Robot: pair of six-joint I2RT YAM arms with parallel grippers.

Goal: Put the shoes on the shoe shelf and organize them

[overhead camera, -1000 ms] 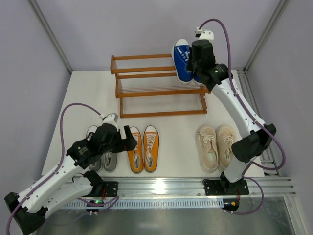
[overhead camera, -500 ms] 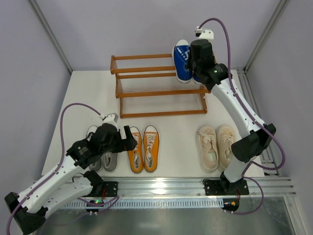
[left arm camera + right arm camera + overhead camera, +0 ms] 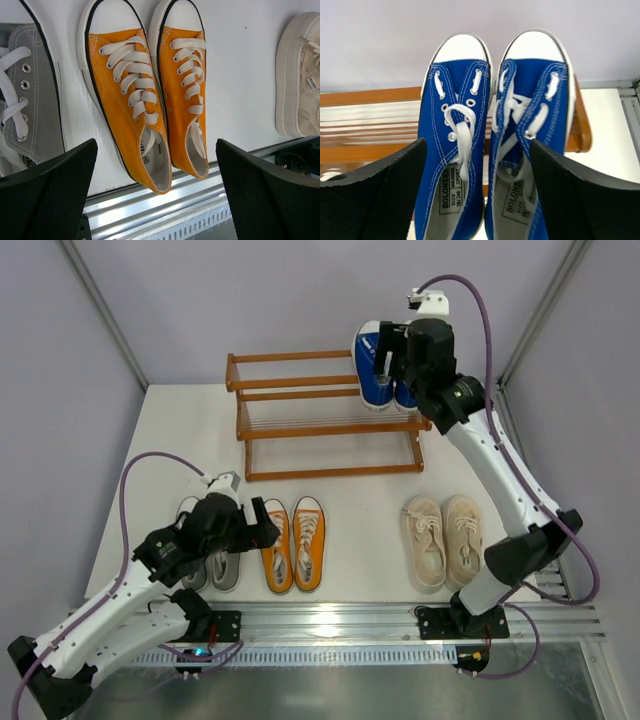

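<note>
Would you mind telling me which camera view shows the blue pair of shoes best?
The right wrist view: both blue shoes fill it, laces and labels clear. The top external view has them partly behind the right arm; the left wrist view none.

The shoe shelf (image 3: 325, 425) stands at the far middle of the table (image 3: 360, 510). One pair of sneakers (image 3: 375, 370) sits on its top tier at the right end, toes towards the back wall (image 3: 300, 290). Before the shelf, three pairs lie in a row: the leftmost pair (image 3: 225, 573), the middle pair (image 3: 294, 543) just beside it, and the rightmost pair (image 3: 444, 538) well apart.
</note>
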